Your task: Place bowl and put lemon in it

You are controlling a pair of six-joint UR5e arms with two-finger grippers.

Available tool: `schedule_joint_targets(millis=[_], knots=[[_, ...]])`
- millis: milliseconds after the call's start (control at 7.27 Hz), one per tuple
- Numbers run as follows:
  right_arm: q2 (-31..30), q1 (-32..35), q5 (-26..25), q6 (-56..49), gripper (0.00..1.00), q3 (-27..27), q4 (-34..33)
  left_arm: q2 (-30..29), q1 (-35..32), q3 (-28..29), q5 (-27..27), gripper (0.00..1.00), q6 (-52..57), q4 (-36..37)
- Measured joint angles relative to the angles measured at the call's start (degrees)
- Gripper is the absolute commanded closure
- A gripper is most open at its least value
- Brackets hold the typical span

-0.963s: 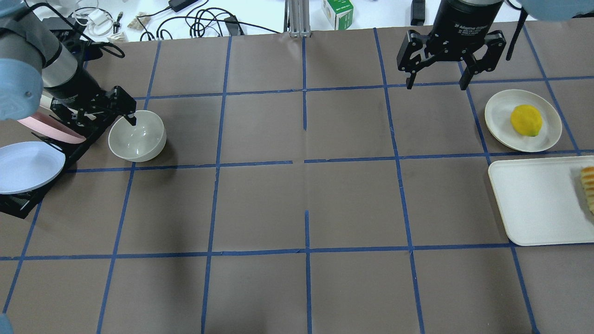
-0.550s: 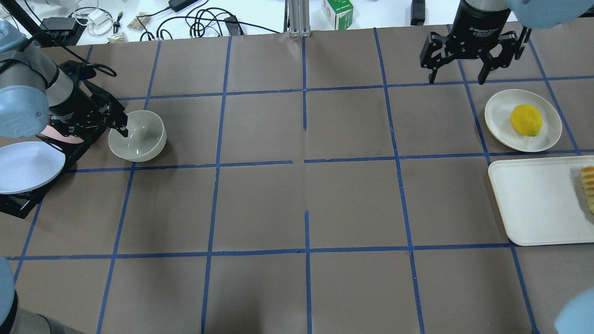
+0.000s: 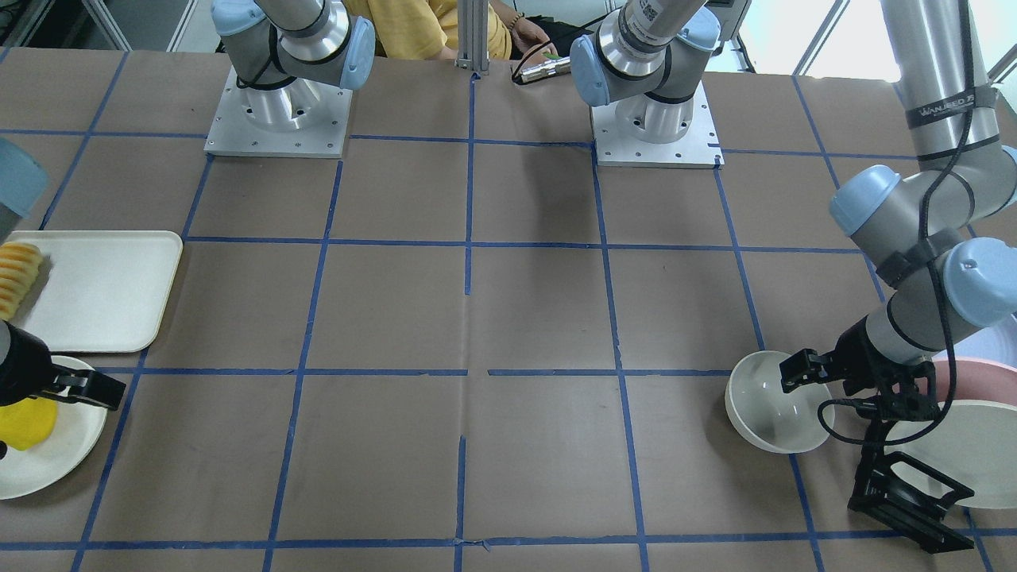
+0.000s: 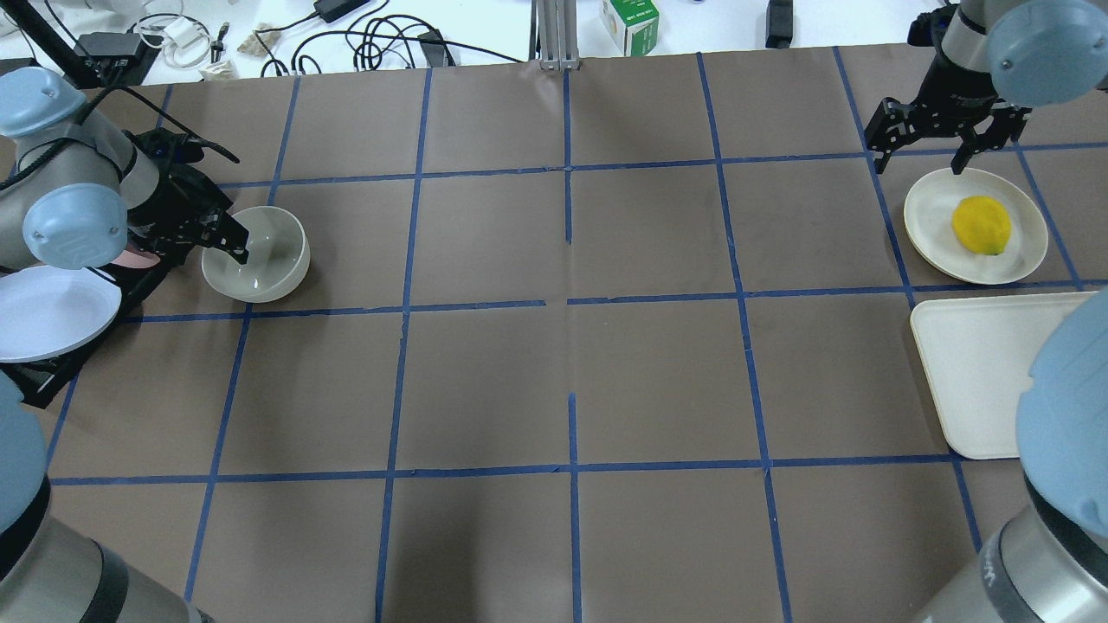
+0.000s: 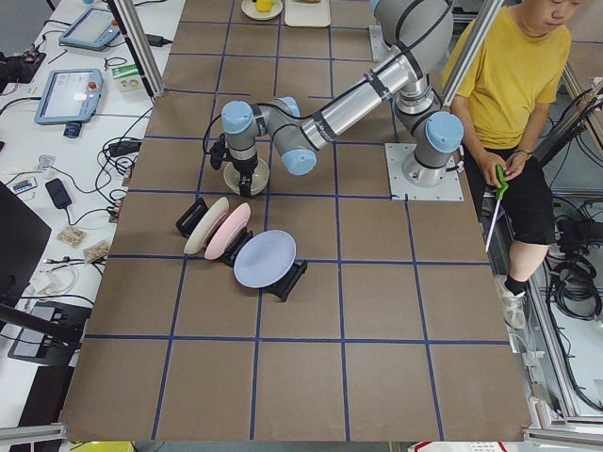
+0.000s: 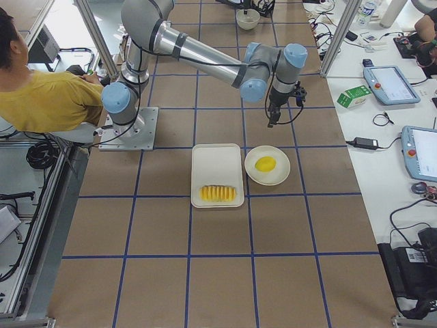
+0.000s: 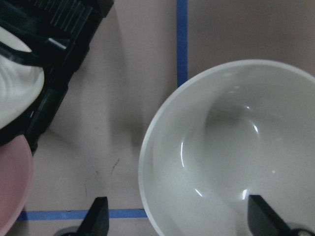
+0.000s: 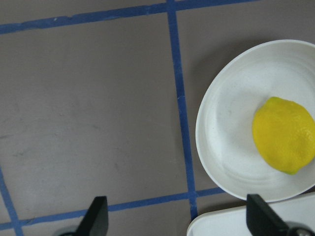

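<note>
The off-white bowl [image 4: 260,255] stands upright on the table at the left, next to the plate rack. My left gripper [image 4: 227,244] is open and straddles the bowl's near-left rim. In the left wrist view one fingertip [image 7: 98,216] is outside the bowl [image 7: 231,147] and the other is inside. The yellow lemon [image 4: 981,224] lies on a flat off-white plate [image 4: 930,216] at the right. My right gripper [image 4: 922,163] is open and empty, over the plate's far-left edge. The right wrist view shows the lemon [image 8: 284,135] to the right of the open fingers.
A black rack [image 3: 906,500] with a blue plate [image 4: 52,311], a pink plate [image 3: 977,377] and a cream plate stands just left of the bowl. An off-white tray [image 4: 978,372] with a ridged piece of bread lies next to the lemon's plate. A seated person [image 5: 513,85] is behind the robot.
My right gripper has moved right, to the far edge of the lemon's plate. My left gripper has shifted slightly at the bowl's rim, and both arms' elbows have swung into view.
</note>
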Motion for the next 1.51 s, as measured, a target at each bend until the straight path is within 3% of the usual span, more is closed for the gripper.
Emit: schedule_joint_targets(millis=[138, 275, 550, 688, 1100, 1512], knots=[[0.99, -1.41, 0.11, -1.34, 0.00, -0.09, -0.68, -0.71, 0.03, 0.16, 0.05, 0.10, 0.36, 0.21], [1.70, -2.52, 0.32, -2.41, 0.00, -0.18, -0.94, -1.34, 0.08, 0.30, 0.10, 0.28, 0.48, 0.24], [3.48, -5.05, 0.67, -5.46, 0.00, -0.51, -1.57, -2.94, 0.06, 0.80, 0.15, 0.93, -1.52, 0.25], [4.60, -6.59, 0.66, -8.56, 0.00, -0.76, -3.47, -3.36, 0.03, 1.32, 0.10, 1.00, -2.66, 0.16], [6.73, -9.81, 0.54, -19.50, 0.00, -0.41, -7.72, -3.50, -0.02, 2.45, -0.01, 1.00, -3.53, -0.17], [9.54, -10.64, 0.86, -22.08, 0.00, -0.04, -8.74, -1.86, -0.62, 2.70, -0.24, 1.00, -3.77, -2.30]])
